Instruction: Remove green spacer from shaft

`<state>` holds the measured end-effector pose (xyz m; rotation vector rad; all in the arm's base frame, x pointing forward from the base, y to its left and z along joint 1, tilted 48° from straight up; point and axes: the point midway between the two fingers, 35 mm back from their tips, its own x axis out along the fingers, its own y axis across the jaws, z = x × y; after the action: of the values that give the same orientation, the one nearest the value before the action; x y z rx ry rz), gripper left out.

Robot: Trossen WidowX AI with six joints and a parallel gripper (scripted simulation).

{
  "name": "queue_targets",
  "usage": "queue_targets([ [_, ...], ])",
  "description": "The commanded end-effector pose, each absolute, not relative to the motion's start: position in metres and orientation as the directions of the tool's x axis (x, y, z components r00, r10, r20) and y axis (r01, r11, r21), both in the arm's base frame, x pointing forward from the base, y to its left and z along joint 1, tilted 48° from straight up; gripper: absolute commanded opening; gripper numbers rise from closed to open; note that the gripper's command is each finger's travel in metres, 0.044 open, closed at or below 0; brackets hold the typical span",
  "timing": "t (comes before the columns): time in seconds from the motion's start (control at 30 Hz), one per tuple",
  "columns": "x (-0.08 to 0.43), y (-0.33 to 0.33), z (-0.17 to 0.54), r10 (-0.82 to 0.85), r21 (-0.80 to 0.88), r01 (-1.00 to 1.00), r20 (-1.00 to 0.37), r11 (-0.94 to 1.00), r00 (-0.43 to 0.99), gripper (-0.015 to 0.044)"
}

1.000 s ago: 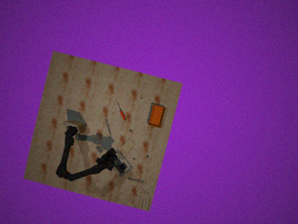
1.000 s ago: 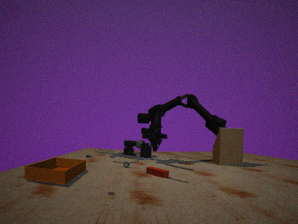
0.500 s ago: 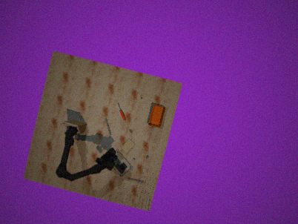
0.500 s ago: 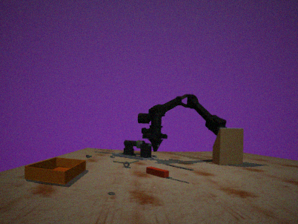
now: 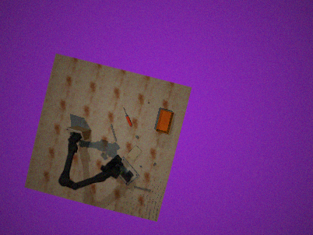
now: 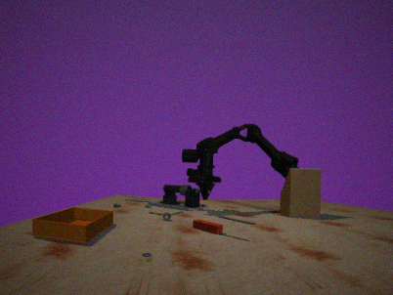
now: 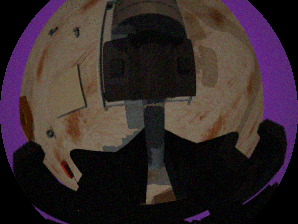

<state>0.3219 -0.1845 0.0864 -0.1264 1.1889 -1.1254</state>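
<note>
My gripper (image 6: 206,196) (image 7: 152,129) is shut on the grey shaft (image 7: 154,117), whose end runs between the fingers, out of a dark block. In the exterior view two dark blocks, a left one (image 6: 169,197) and a right one (image 6: 192,198), stand on a plate, and the fingertips are just right of the right block. Something green (image 6: 183,189) shows between the blocks at shaft height. In the wrist view the near block (image 7: 150,80) hides most of what lies behind it. The other spacers cannot be told apart.
An orange open box (image 5: 164,121) (image 6: 73,230) and a red-handled screwdriver (image 5: 128,121) (image 6: 207,227) lie on the table. A pale flat plate (image 5: 134,153) (image 7: 67,93) lies beside the fixture. Small grey parts and thin rods are scattered around. A tan block (image 6: 305,192) stands by the arm's base.
</note>
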Motion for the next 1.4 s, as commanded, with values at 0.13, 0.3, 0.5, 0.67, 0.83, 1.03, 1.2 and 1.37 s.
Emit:
queue_targets([
  [0.13, 0.3195, -0.1835, 0.0855, -0.742, -0.608, 0.625, -0.667, 0.49, -0.067, 0.0],
  [0.3, 0.3191, -0.1833, 0.0853, -0.742, -0.608, 0.625, -0.667, 0.49, -0.067, 0.0],
  [0.5, 0.3185, -0.1829, 0.085, -0.742, -0.608, 0.625, -0.667, 0.49, -0.067, 0.0],
  [0.67, 0.3181, -0.1827, 0.0847, -0.742, -0.608, 0.625, -0.667, 0.49, -0.067, 0.0],
  [0.83, 0.3177, -0.1824, 0.0845, -0.742, -0.608, 0.625, -0.667, 0.49, -0.067, 0.0],
  [1.03, 0.3172, -0.1821, 0.0842, -0.742, -0.608, 0.625, -0.667, 0.49, -0.067, 0.0],
  [1.2, 0.3167, -0.1819, 0.0839, -0.742, -0.608, 0.625, -0.667, 0.49, -0.067, 0.0],
  [1.37, 0.3163, -0.1816, 0.0837, -0.742, -0.608, 0.625, -0.667, 0.49, -0.067, 0.0],
])
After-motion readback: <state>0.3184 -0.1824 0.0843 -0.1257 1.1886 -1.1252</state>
